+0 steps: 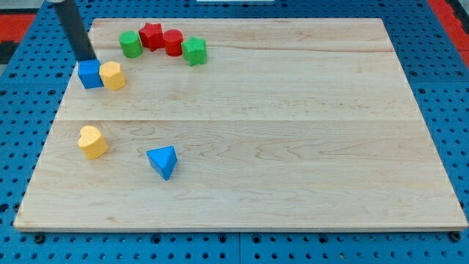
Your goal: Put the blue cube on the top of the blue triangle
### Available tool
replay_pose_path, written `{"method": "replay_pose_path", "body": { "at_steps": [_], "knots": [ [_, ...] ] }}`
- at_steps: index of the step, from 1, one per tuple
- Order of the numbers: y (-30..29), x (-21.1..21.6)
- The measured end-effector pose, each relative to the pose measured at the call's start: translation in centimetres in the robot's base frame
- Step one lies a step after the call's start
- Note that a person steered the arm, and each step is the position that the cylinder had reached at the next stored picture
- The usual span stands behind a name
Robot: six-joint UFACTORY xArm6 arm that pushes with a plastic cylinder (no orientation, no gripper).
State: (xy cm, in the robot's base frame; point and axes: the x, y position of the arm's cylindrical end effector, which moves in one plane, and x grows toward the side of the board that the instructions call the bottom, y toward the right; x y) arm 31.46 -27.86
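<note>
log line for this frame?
tip: at blue cube top edge | cube touching yellow block | blue triangle: lower right, apart | goal: unmet

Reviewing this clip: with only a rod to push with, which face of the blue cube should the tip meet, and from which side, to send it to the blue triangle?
Best contact is probably the blue cube's top-left corner faces, coming from the view's top left. The blue triangle lies toward the bottom right. My tip already sits at its top edge. The yellow block touches its right side, so pushing mainly downward first looks safer.

a lab bench — wooden board (293,147) on blue pegboard (440,88).
</note>
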Motion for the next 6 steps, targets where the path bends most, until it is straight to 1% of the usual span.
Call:
{"method": "replay_pose_path", "body": {
  "at_steps": [1,2,3,4,5,6],
  "knots": [
    [-2.6,0.8],
    [0.0,2.2],
    [8.2,2.1],
    [12.6,3.3],
    [16.2,6.7],
    [17.4,7.9]
  ]
}}
